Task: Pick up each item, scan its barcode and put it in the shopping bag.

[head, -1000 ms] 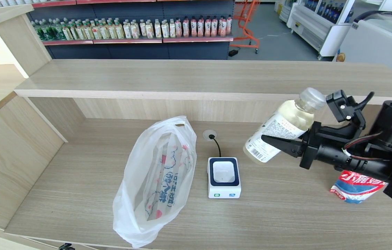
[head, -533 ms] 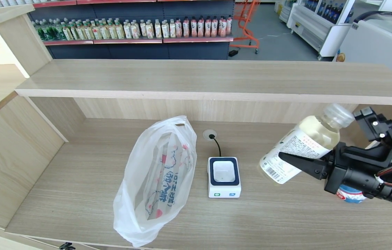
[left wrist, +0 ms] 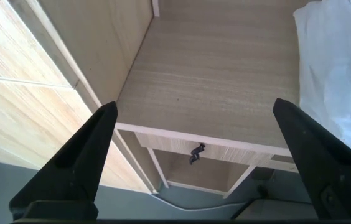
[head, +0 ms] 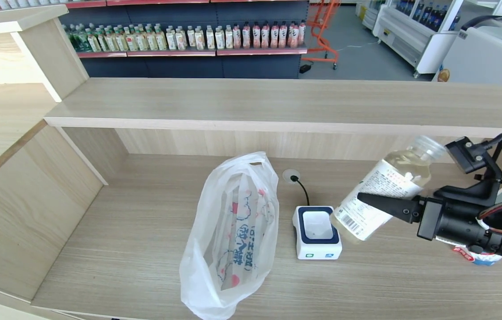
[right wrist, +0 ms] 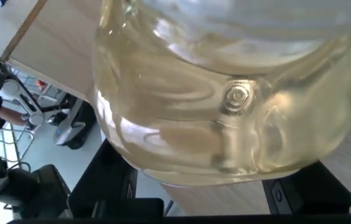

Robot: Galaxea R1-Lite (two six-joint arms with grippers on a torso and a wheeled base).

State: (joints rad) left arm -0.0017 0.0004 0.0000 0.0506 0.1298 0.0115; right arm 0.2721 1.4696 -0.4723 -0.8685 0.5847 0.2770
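Shopping bag point(head: 233, 231): white see-through plastic, lying on the counter point(head: 122, 231) at its near edge, just left of the scanner point(head: 317, 231). Holds one flat printed packet, white with pink and blue.
Left claw point(left wrist: 194, 107): fingers spread wide, nothing between them, above the counter's near edge beside the bag.
Scanner: white box with a dark blue frame, window facing up. Cable runs to a grommet hole point(head: 291, 176) behind it.
Bottle point(head: 388, 180): clear, pale yellow liquid, white label. Tilted in the air with cap up and away, base low just right of the scanner, barcode toward the near side.
Right claw point(head: 377, 204): pinching the bottle across its label.
Pouch point(head: 477, 257): red, white and blue, on the counter, mostly hidden behind the right arm.
Surface: light wood-grain counter, raised ledge point(head: 277, 102) along the far side.
Room: store shelf of drink bottles point(head: 188, 38), orange rack point(head: 322, 26), chest freezers point(head: 411, 40).
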